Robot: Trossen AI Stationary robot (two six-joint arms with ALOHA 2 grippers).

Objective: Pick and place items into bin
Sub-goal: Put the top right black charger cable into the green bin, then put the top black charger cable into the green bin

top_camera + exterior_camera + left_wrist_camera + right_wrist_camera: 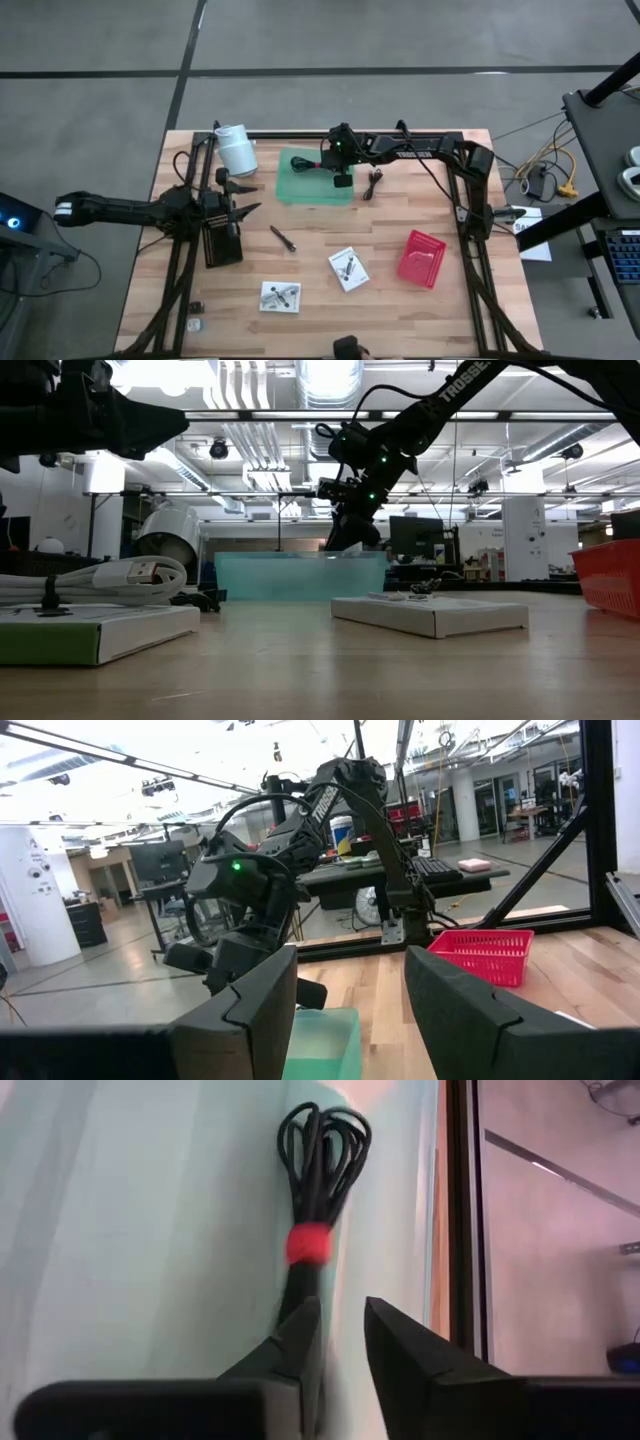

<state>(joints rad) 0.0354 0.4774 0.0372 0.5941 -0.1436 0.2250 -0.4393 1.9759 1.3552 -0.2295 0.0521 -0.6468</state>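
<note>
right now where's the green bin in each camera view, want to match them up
High view: green bin at the table's far middle, under the right gripper.
Low view: pale translucent wall mid-picture, behind the white boxes.
Left wrist view: a corner at the bottom, between the fingers.
Right wrist view: its floor fills the left and middle of the frame, cable bundle inside.
Shared landmark: the right gripper above it.

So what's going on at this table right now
Two robot arms are sorting loose items into a green bin. The right hand is over the bin, its fingers parted around a black cable bundle with a red tie that lies inside the bin. The left hand waits open near the table's left side. On the wood lie a second cable bundle, a thin dark pen-like tool and two packets, plus a red basket.
</note>
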